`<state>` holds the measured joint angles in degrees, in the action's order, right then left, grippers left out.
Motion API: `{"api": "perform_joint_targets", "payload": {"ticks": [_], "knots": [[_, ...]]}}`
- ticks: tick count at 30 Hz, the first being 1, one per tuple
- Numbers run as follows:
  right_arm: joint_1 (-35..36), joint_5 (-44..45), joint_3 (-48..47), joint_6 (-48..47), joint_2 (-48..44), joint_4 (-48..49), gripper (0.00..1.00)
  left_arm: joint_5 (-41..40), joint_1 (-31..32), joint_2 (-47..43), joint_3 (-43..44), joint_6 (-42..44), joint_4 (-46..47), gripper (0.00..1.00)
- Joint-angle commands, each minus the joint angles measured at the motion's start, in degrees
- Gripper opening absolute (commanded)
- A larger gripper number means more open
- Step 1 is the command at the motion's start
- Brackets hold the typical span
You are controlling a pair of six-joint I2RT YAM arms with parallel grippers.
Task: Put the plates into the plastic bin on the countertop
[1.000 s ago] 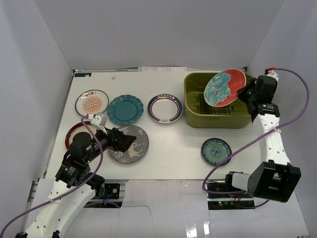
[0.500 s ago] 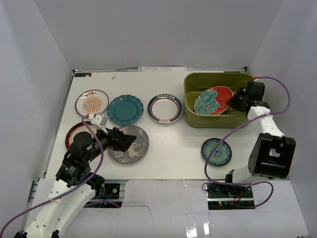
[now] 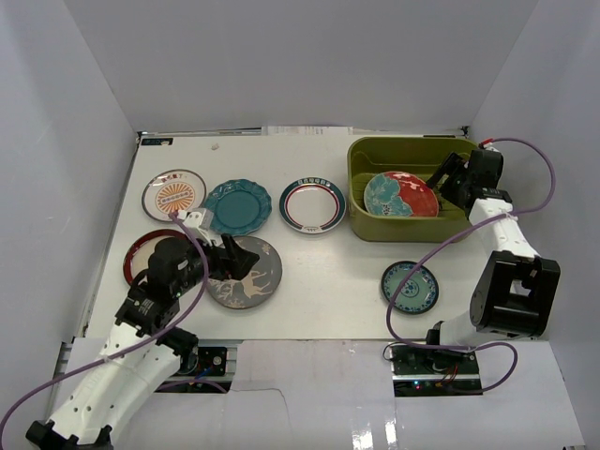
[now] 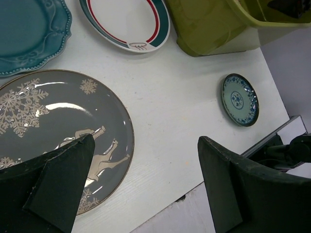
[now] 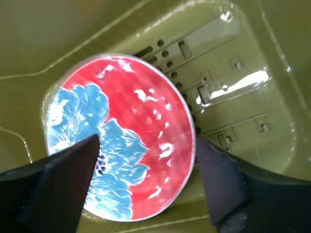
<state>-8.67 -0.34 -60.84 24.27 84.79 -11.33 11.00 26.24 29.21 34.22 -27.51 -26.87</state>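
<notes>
Inside the plastic bin (image 3: 364, 225), toward its left half, the red-and-teal plate (image 3: 400, 194) now lies flat and face up on the slatted floor; a second ago it hung tilted above the rim. Being round, it has no long axis; its teal flower sits to the left. The right gripper (image 3: 446, 180) stands just right of it, fingers spread, so the plate looks released. Six plates remain on the surface (image 3: 319, 272). The left gripper (image 4: 146, 160) hovers, fingers apart, over the grey deer plate (image 4: 58, 121).

Plain white walls (image 3: 300, 56) enclose the scene on three sides. Along the far wall's foot lie a white paper strip (image 3: 305, 129) and, toward the left corner, a small dark label (image 3: 157, 142).
</notes>
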Motion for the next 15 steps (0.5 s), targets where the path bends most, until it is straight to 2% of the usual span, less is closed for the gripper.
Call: {"api": "perform_joint_targets", "payload": {"ticks": [1,4,5,8,12,13,14,15], "knots": [[-0.1,1.6,-3.3,-1.7,-2.5,2.2,0.88,-1.2,-0.7,0.6,1.0,-0.4,-0.6,0.98],[0.8,0.9,-3.1,-0.7,-6.2,3.1,0.95,-2.0,-1.3,0.9,1.1,-0.4,-0.8,0.98],[1.4,-1.8,-2.7,-0.5,-7.5,4.1,0.97,-2.2,-1.8,1.1,1.1,-0.5,-0.9,0.98],[6.1,-3.1,-1.7,-0.4,-12.8,6.2,0.97,-2.8,-2.8,2.3,1.5,-0.5,-1.3,0.98],[21.2,-3.4,2.8,1.2,-19.9,9.0,0.92,-4.0,-3.7,4.8,1.7,-1.1,-1.3,0.98],[24.0,-3.4,4.7,2.5,-21.1,10.0,0.86,-6.0,-3.9,5.8,1.8,-1.8,-1.4,0.98],[30.1,-4.0,7.4,4.0,-22.3,15.2,0.83,-7.0,-4.0,6.6,1.9,-2.4,-1.4,0.98],[33.4,-4.0,12.6,5.7,-24.2,17.5,0.79,-8.1,-4.0,7.3,2.3,-2.9,-1.5,0.98]]}}
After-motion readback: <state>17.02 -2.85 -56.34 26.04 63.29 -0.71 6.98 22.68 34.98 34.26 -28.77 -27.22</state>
